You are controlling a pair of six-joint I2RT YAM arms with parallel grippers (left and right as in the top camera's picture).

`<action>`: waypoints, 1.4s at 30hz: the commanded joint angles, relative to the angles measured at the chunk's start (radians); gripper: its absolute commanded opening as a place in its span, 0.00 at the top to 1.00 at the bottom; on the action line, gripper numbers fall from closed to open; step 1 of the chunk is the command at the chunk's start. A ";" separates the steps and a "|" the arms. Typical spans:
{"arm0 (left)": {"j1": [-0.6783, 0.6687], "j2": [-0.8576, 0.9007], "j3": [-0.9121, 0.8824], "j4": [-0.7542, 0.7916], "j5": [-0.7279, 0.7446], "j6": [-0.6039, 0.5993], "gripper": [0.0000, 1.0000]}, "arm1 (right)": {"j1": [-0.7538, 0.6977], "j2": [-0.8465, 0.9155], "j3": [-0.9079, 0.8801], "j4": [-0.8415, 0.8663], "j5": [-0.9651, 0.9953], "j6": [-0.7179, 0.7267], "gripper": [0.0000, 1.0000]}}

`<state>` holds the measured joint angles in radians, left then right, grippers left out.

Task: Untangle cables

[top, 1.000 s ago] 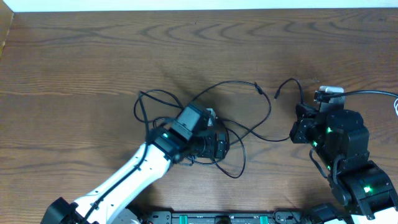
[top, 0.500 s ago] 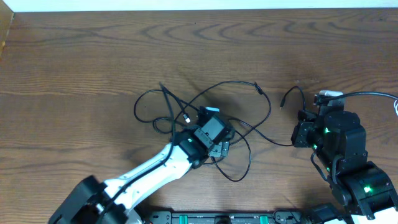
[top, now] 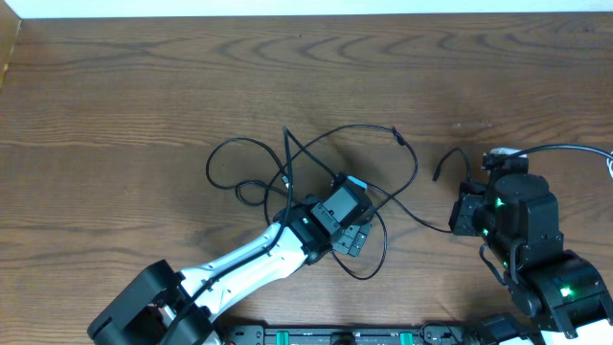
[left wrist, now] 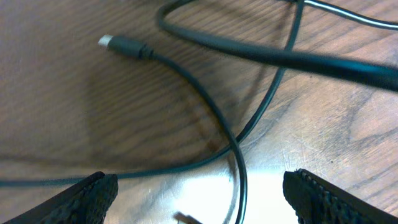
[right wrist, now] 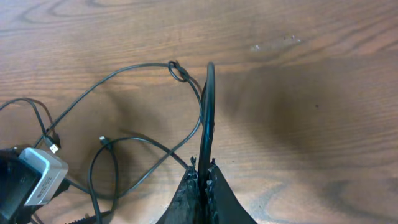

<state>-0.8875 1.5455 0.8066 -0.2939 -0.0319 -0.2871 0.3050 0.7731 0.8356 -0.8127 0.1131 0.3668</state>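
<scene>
Two tools, one surface [top: 115, 86]. Overhead: cables [top: 286, 158] lie tangled at centre; my left tool [top: 354, 238] sits over them, my right tool [top: 464, 196] to their right. Left wrist: fingers [left wrist: 93, 190] spread wide, holding nothing. Right wrist: tool clamped on a black cable [right wrist: 208, 109].

The cables [top: 364, 126] lie in a loose tangle at the middle of the table [top: 144, 86], with loops spreading left and far. The left gripper [left wrist: 211, 193] hangs over the tangle's near right part, with strands crossing on the table under it. One strand runs right from the tangle to the right gripper [right wrist: 202, 171], and its free end [top: 438, 175] arches far and left of that gripper.
</scene>
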 commanded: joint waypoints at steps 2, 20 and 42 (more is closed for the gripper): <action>-0.002 0.047 -0.004 0.034 0.002 0.129 0.08 | -0.005 -0.005 0.014 -0.021 0.008 0.061 0.99; -0.002 0.146 -0.004 0.047 0.067 0.317 0.08 | -0.004 -0.001 0.014 -0.043 -0.079 0.351 0.99; 0.001 0.217 -0.004 0.012 -0.006 0.316 0.92 | -0.004 0.016 0.011 -0.116 -0.086 0.351 0.99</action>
<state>-0.8932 1.7195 0.8467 -0.2424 0.0204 0.0269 0.3050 0.7776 0.8356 -0.9249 0.0257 0.7052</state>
